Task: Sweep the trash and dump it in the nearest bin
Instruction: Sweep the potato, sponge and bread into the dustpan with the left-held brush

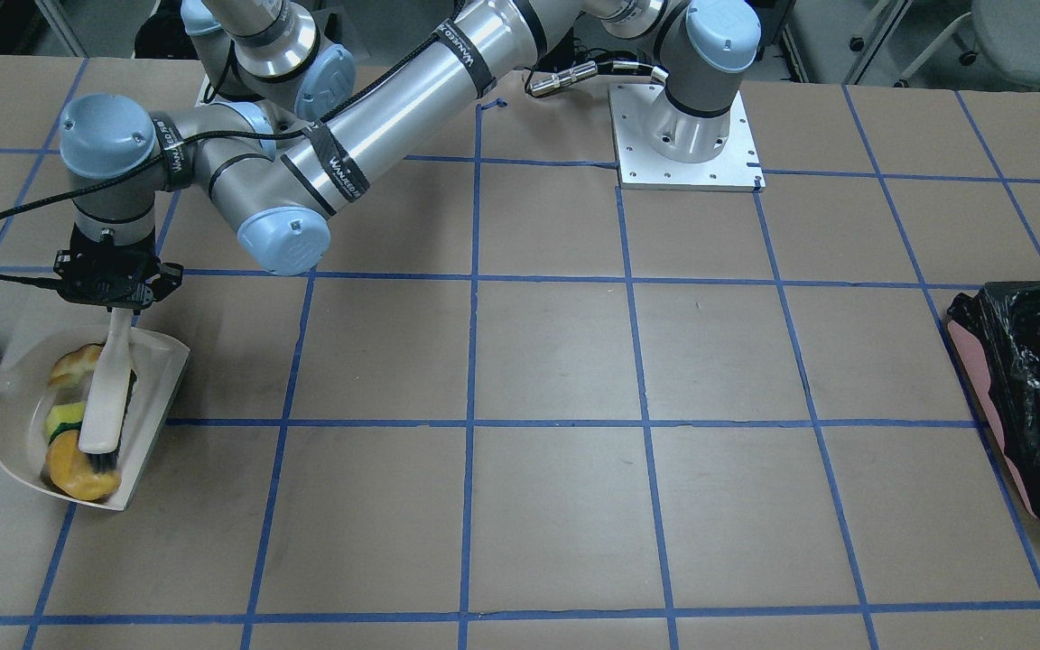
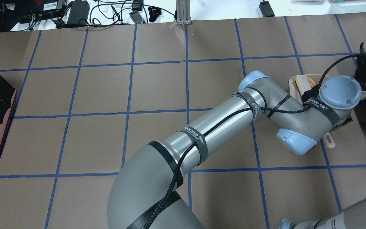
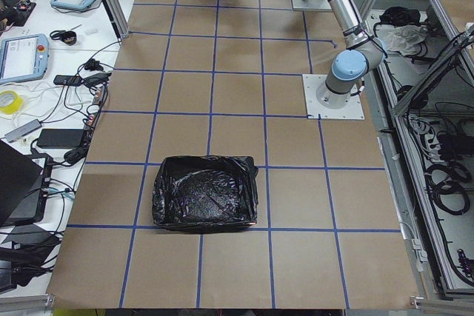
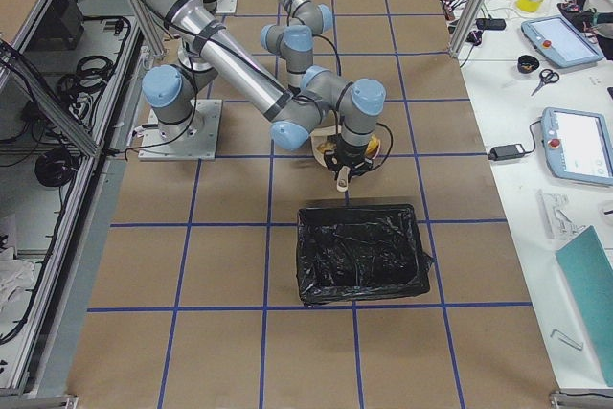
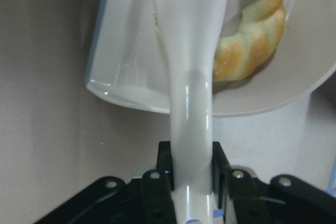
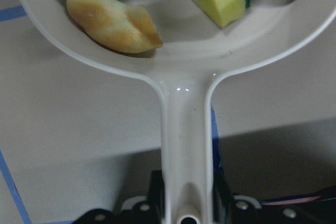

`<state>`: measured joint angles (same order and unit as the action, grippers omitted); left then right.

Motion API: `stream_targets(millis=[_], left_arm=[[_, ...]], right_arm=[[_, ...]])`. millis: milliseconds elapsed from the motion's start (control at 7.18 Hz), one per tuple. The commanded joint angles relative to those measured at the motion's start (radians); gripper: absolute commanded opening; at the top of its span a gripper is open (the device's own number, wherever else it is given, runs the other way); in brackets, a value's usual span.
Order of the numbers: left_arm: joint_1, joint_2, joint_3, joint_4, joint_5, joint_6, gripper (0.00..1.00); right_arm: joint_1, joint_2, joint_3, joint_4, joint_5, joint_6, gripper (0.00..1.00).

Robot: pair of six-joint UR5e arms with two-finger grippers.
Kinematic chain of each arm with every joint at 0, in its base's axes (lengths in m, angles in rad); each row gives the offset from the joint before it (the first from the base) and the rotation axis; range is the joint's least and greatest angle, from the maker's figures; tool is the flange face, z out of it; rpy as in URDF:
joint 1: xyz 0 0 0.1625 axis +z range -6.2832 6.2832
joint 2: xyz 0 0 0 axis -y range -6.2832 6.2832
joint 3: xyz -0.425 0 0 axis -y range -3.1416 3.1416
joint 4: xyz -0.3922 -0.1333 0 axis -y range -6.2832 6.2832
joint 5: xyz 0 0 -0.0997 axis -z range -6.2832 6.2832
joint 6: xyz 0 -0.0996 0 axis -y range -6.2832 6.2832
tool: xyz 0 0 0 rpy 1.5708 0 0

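Tabletop (image 1: pixel 556 361): sweep step looks done, dump is next.

Two black-lined bins. The nearest bin (image 4: pixel 359 256) sits just beside the pan in the right side view. The other bin (image 1: pixel 1035 397) is well apart, at the far end.

Dustpan (image 1: pixel 163 357): right hand (image 6: pixel 186 200) is clamped on its handle. Can't tell if the pan is lifted off the tabletop.

Brush (image 1: pixel 109 397): left hand (image 5: pixel 191 174) is closed on the handle. The brush head lies inside the pan, over the trash.

Trash is all in the pan: bread roll (image 1: pixel 78 477) by the bristles, croissant (image 1: pixel 73 361) at the other end, sponge (image 1: pixel 64 420) between them.

Next, as I read it: pull the brush up and clear, keep the pan level, carry it to the nearest bin, then tip it over the rim. Risk: the roll sits near the pan's open lip and could roll out if the pan tilts early.
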<state>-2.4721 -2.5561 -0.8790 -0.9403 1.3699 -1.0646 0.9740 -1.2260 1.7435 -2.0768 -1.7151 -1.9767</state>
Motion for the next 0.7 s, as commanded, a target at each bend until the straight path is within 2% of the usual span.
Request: stream_targets(millis=[0, 279, 557], left_arm=[[-0.001, -0.015, 0.012, 0.008, -0.014, 0.006, 0.00], [0.001, 0.045, -0.029, -0.001, -0.026, 0.028, 0.00], [0.010, 0.121, -0.134, -0.020, -0.023, 0.017, 0.00]], right_arm=[[0.000, -0.001, 0.001, 0.010, 0.044, 0.006, 0.00], [0.000, -0.001, -0.002, 0.010, 0.045, 0.004, 0.00], [0.000, -0.003, -0.012, 0.010, 0.046, -0.007, 0.00]])
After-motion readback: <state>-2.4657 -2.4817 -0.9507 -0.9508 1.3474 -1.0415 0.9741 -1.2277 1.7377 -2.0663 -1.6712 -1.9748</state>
